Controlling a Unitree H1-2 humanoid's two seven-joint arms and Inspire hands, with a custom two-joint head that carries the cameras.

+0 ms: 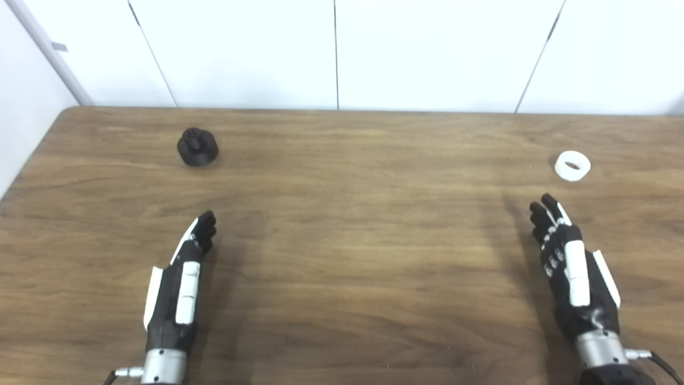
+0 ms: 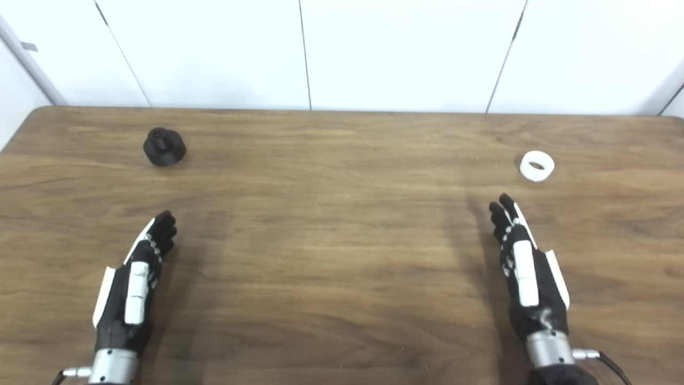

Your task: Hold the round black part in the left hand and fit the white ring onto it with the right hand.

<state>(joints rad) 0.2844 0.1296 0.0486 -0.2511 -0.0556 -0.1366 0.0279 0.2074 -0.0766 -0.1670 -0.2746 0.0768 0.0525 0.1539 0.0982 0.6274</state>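
Left eye view has the round black part (image 1: 197, 147) sitting far-left on the wooden table (image 1: 352, 240), stub pointing up, well ahead of the left hand (image 1: 179, 283). White ring (image 1: 572, 166) lies flat far-right, near the right hand (image 1: 569, 267) fingertips but not touching. Both hands empty, fingers extended and loose, edge-on over the table — nothing grasped. Both pieces look like small rigid plastic prints: probably light, stiff, not fragile, likely a bit slick against the finger pads. My take: grab the black part around its wide base so the central stub stays clear; pinch the ring across its outer wall, hole left open. Light parts may skid on the wood when nudged — close from both sides.
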